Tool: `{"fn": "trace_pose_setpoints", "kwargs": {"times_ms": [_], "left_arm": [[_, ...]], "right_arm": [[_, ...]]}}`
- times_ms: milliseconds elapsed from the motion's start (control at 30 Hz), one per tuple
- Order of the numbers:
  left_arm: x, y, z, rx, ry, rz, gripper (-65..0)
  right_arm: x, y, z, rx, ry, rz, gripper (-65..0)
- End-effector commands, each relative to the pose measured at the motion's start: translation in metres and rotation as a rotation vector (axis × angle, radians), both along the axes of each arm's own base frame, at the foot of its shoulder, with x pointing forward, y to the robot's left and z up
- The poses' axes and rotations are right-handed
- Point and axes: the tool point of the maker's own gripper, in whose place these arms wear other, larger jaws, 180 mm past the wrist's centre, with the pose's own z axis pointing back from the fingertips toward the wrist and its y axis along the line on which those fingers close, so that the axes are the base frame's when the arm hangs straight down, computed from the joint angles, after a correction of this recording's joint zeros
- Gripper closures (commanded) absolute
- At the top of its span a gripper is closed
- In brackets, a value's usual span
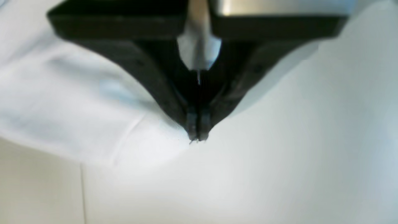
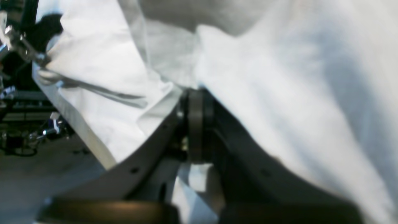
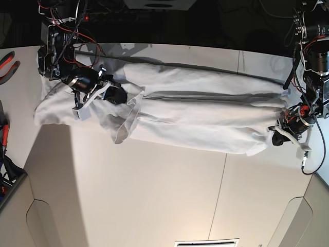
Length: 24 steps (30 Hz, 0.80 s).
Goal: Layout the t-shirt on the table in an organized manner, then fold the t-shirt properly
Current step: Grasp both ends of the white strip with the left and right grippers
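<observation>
The white t-shirt [image 3: 205, 118] lies stretched in a long, wrinkled band across the far half of the table [image 3: 154, 195]. My right gripper [image 3: 122, 96] is at its left part, shut on a bunch of cloth. In the right wrist view the fingertips [image 2: 196, 93] pinch the fabric, and the t-shirt [image 2: 279, 77] drapes over them. My left gripper [image 3: 276, 137] holds the shirt's right end. In the left wrist view that left gripper [image 1: 197, 137] is shut, its tips down on the t-shirt [image 1: 77, 102], with bare table [image 1: 37, 186] beside it.
A thin dark seam [image 3: 221, 190] runs across the tabletop. Red-handled pliers [image 3: 7, 59] lie at the left edge. The arm bases and cables [image 3: 56, 31] crowd the back corners. The table's near corners are cut at an angle.
</observation>
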Motion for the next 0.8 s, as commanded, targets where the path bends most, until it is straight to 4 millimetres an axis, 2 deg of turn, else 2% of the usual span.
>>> {"fn": "trace_pose_setpoints", "kwargs": {"times_ms": [0, 133, 267, 333, 400, 500, 533, 600, 633, 700, 767], "left_arm": [[0.014, 0.017, 0.021, 0.028, -0.058, 0.042, 0.0], [0.019, 0.016, 0.029, -0.038, -0.095, 0.084, 0.0], [0.029, -0.022, 0.068, -0.276, -0.245, -0.053, 0.0], [0.031, -0.027, 0.077, -0.351, -0.256, -0.042, 0.0], [0.032, -0.030, 0.079, -0.339, -0.239, -0.062, 0.0], [0.029, -0.019, 0.074, -0.237, -0.205, -0.081, 0.0], [0.028, -0.012, 0.074, -0.202, -0.200, -0.083, -4.5], [0.025, 0.002, 0.076, -0.143, -0.185, -0.086, -23.4], [0.024, 0.009, 0.079, -0.126, -0.183, -0.084, -30.7], [0.020, 0.027, 0.080, -0.080, -0.160, -0.064, -37.3], [0.014, 0.050, 0.077, -0.030, -0.121, -0.011, -37.7]], "right_arm": [[-0.005, -0.006, -0.007, -0.032, 0.043, -0.003, 0.0], [-0.004, -0.004, -0.006, -0.021, 0.040, -0.006, 0.0], [-0.005, -0.004, -0.006, -0.023, 0.045, -0.002, 0.0], [-0.006, -0.004, -0.006, -0.023, 0.047, 0.000, 0.0], [-0.007, -0.004, -0.007, -0.024, 0.052, 0.004, 0.0], [-0.010, -0.003, -0.008, -0.025, 0.063, 0.015, 0.0], [-0.010, -0.003, -0.008, -0.024, 0.063, 0.015, 0.0], [-0.009, -0.003, -0.008, -0.024, 0.063, 0.015, 0.0], [-0.010, -0.003, -0.008, -0.024, 0.063, 0.015, 0.0], [-0.010, -0.004, -0.008, -0.025, 0.063, 0.015, 0.0], [-0.010, -0.003, -0.008, -0.024, 0.063, 0.015, 0.0]]}}
